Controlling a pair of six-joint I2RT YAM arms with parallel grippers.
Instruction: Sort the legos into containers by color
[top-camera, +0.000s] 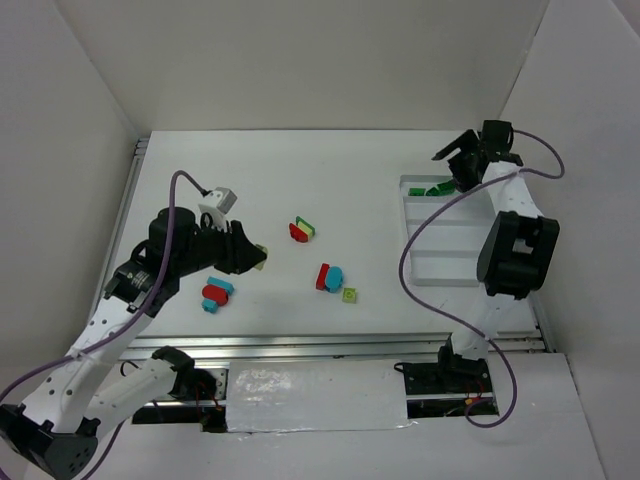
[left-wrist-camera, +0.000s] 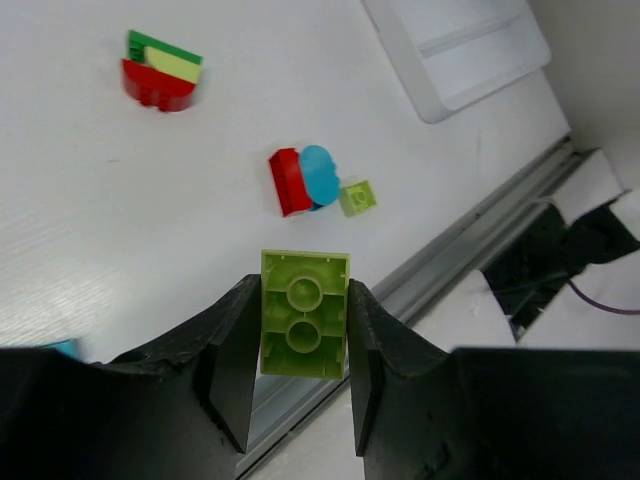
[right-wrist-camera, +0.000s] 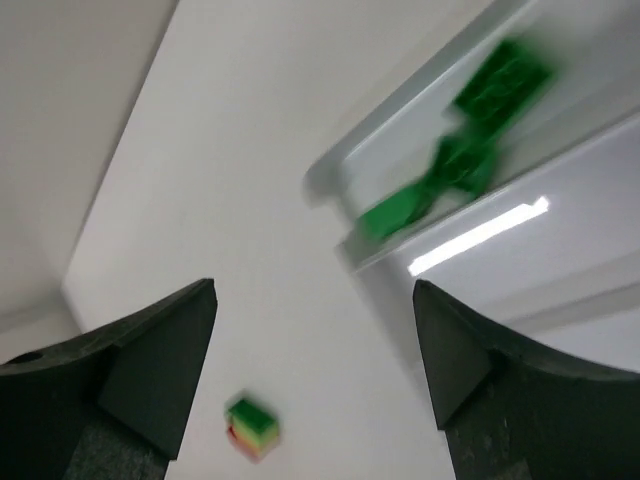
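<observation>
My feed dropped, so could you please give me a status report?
Left pincer shut on yellow-green brick. Right pincer open near tray; dark green bricks in its far compartment. Nothing in the way.

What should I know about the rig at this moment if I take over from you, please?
Left end effector: shut on a yellow-green brick.
Right end effector: open, nothing in it, by the tray's far end.
Done: green bricks lie in the tray's far compartment.
Left: the held brick, and loose on the table a red-green stack, a red-cyan pair with a small yellow-green piece beside it, and a cyan-red group near the left arm.
</observation>
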